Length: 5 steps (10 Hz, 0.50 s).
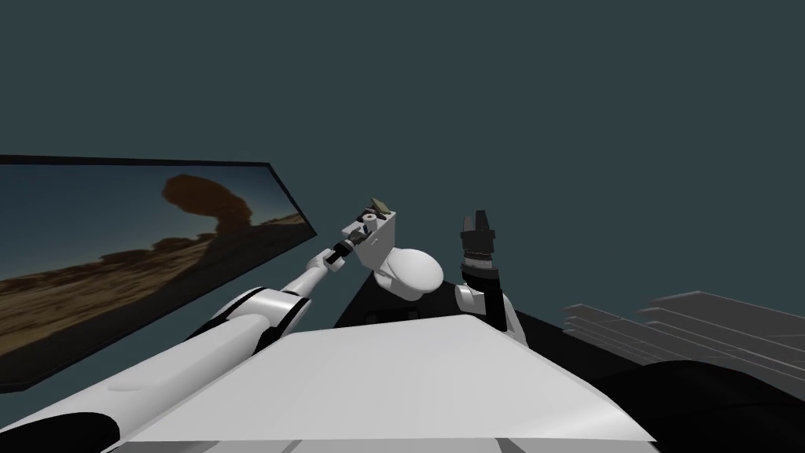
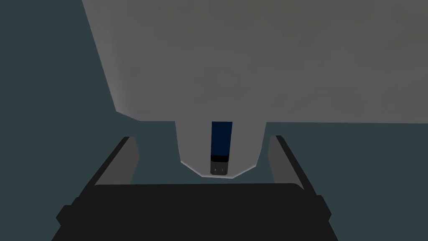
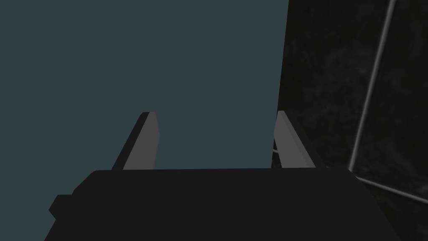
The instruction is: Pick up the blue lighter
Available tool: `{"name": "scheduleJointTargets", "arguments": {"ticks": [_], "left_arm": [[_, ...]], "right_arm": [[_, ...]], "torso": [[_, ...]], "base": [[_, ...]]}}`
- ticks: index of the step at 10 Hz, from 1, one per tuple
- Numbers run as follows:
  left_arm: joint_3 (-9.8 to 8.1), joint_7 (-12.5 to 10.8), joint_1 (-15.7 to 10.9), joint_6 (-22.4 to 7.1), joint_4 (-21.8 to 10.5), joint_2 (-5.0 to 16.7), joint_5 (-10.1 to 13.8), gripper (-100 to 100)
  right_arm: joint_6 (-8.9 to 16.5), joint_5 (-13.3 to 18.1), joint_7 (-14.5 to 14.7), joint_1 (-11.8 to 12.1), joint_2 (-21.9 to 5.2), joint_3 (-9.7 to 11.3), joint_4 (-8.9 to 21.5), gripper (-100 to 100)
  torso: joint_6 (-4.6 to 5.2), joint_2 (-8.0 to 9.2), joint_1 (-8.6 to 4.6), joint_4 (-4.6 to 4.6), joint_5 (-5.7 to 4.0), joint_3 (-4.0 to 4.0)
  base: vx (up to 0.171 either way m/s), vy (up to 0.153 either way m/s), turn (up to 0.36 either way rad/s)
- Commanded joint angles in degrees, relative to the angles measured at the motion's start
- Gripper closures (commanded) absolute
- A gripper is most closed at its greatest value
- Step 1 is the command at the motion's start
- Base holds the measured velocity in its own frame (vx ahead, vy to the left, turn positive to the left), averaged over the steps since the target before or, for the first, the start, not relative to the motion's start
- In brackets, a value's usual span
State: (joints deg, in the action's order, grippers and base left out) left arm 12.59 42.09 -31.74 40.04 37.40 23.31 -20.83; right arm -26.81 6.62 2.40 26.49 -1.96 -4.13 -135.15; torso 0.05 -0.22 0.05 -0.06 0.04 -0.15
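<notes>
The blue lighter (image 2: 221,141), with a black end toward my hand, lies on a light grey rounded surface (image 2: 246,144) below a larger grey body (image 2: 259,62). My left gripper (image 2: 202,138) is open, one finger on each side of the lighter and well apart from it. In the head view, my left gripper (image 1: 358,232) reaches the top of the white toilet's tank (image 1: 381,240), above the bowl (image 1: 409,271). My right gripper (image 1: 477,224) is raised beside the toilet, and its wrist view shows it open and empty (image 3: 213,113).
Small objects (image 1: 374,211) sit on the tank top. A large framed landscape picture (image 1: 118,252) hangs on the dark teal wall to the left. Grey stacked slabs (image 1: 692,330) lie to the right, with a black area below them.
</notes>
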Motion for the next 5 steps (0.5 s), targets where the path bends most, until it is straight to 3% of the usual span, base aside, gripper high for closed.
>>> {"name": "scheduleJointTargets", "arguments": {"ticks": [1, 3, 4, 5], "left_arm": [[1.05, 0.54, -2.86, 0.71, -2.86, -0.12, 0.41, -100], [1.05, 0.54, -5.61, 0.71, -6.02, -0.12, 0.41, -100], [0.90, 0.82, -5.38, 1.13, -6.12, -0.36, 0.46, -100], [0.88, 0.87, -5.57, 1.34, -6.48, -0.36, 0.48, 100]], "right_arm": [[0.00, 0.00, 0.00, 0.00, 0.00, 0.00, 0.00, 0], [0.00, 0.00, 0.00, -0.01, 0.00, 0.01, 0.00, 0], [0.00, 0.00, 0.00, -0.01, 0.00, 0.01, 0.00, 0], [0.00, 0.00, 0.00, 0.00, 0.00, 0.01, 0.00, 0]], "torso": [[0.00, 0.00, 0.00, 0.00, 0.00, 0.00], [0.05, -0.01, -0.02, 0.01, -0.01, 0.00], [0.04, -0.09, -0.03, -0.01, -0.01, -0.04], [0.03, -0.12, -0.02, -0.03, 0.00, -0.07]], "base": [[-0.059, 0.007, 0.104], [-0.021, 0.002, -0.017], [0.000, 0.000, 0.000], [0.000, 0.000, 0.000]]}}
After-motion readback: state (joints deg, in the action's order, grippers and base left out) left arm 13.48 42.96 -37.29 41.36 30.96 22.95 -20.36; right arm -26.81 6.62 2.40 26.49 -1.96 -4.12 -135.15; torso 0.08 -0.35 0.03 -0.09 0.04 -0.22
